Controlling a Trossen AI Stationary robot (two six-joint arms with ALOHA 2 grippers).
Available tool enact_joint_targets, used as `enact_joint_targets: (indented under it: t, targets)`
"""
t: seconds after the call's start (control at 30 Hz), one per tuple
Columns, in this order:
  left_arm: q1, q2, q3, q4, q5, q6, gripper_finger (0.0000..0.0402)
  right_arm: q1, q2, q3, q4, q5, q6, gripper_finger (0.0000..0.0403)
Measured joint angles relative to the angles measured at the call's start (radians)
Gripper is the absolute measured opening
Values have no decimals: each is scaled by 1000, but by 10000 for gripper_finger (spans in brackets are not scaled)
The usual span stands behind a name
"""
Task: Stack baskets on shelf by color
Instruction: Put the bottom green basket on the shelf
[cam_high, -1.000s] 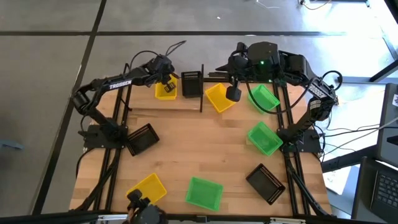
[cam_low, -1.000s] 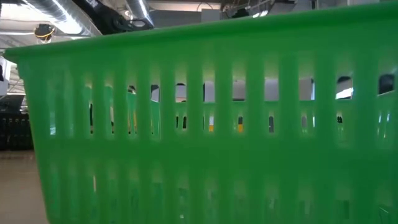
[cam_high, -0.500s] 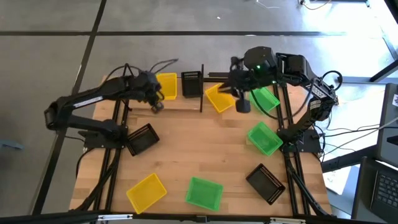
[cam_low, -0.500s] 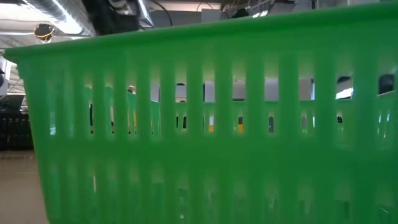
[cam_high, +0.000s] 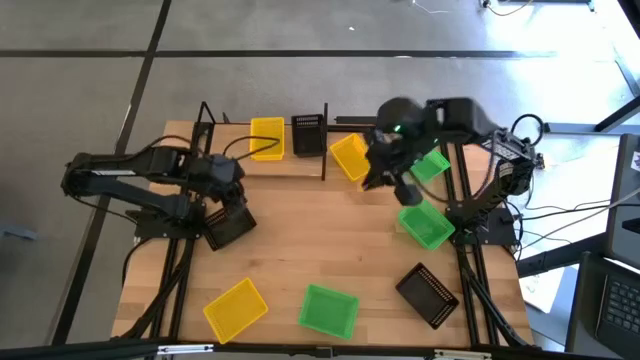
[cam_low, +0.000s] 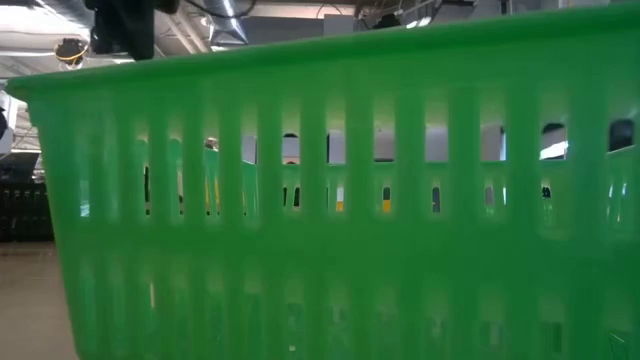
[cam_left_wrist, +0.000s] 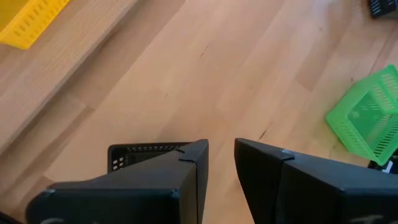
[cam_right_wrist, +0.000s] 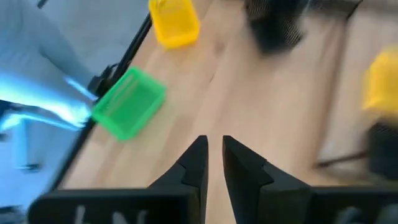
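The left pincer (cam_left_wrist: 219, 163) hangs empty, jaws slightly parted, above a black basket (cam_high: 229, 222). The right pincer (cam_right_wrist: 211, 163), likewise empty, hovers near the tilted yellow basket (cam_high: 350, 156), which stands beside the shelf (cam_high: 290, 166).

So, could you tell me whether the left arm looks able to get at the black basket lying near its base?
Probably yes: the left gripper hangs just above that black basket, empty, with nothing between them.

Nine baskets: three yellow (cam_high: 267, 138), (cam_high: 350, 156), (cam_high: 236, 306); three green (cam_high: 430, 164), (cam_high: 425, 222), (cam_high: 329, 310); three black (cam_high: 308, 134), (cam_high: 229, 222), (cam_high: 429, 293); one shelf (cam_high: 290, 166); two arms (cam_high: 140, 178), (cam_high: 470, 125); one table (cam_high: 320, 240).
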Motion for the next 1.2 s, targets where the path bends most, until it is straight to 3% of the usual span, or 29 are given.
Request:
enact_joint_targets:
  t: [0.1, 0.43, 0.7, 0.93, 1.2]
  targets:
    - [-56, -13, 0, -8, -44, -43, 70, 38, 3, -97, 2, 2, 172, 48]
    - [-163, -89, 0, -17, -129, -68, 70, 255, 3, -423, 149, 2, 523, 48]
    - [-212, -121, 0, -20, -130, -36, 70, 456, 2, -658, 530, 92, 537, 48]
    - [-240, -125, 0, -20, -130, 25, 70, 489, 2, -834, 841, 90, 901, 48]
    - [-259, -125, 0, -21, -129, 51, 70, 484, 14, -906, 895, 78, 1136, 49]
